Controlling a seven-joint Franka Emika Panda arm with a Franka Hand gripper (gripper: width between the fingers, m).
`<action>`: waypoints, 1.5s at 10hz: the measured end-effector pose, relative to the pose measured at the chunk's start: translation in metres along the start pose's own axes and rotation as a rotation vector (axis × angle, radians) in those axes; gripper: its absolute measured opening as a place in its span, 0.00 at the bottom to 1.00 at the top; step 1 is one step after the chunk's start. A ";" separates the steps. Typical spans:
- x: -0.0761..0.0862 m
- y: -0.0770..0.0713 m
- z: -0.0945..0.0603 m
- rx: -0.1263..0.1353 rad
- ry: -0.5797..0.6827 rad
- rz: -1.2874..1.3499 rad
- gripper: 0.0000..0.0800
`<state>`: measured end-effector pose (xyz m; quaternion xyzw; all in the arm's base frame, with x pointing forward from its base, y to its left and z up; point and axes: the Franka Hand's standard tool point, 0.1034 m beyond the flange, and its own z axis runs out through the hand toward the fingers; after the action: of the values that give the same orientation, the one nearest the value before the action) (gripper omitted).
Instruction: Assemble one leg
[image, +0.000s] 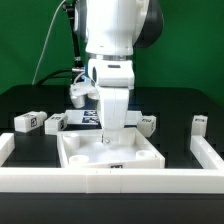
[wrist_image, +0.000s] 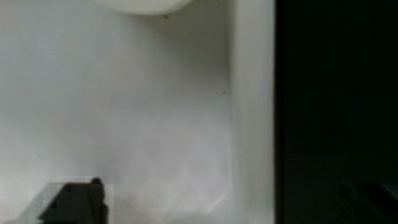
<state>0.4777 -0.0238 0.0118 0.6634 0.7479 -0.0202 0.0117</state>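
Currently the fingers (image: 108, 134) hang spread wide and seemingly empty over the tray-shaped piece (image: 75, 152), the nearest leg (image: 147, 122) lying on the worktop (image: 180, 105) at their 3 o'clock; advise gripping it squarely mid-length.

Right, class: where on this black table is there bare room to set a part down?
Bare black table lies between the large white tray-shaped piece and the small white square-sided leg lying at the exterior view's far right; another patch, at the exterior view's left, lies nearer the camera than two lying legs. Crowded: behind the tray, around the gripper.
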 end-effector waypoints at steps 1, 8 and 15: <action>0.000 -0.003 0.004 0.008 0.002 0.001 0.81; 0.001 -0.004 0.006 0.014 0.003 0.016 0.10; 0.001 -0.003 0.005 0.010 0.003 0.016 0.07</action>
<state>0.4744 -0.0239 0.0068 0.6693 0.7426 -0.0230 0.0073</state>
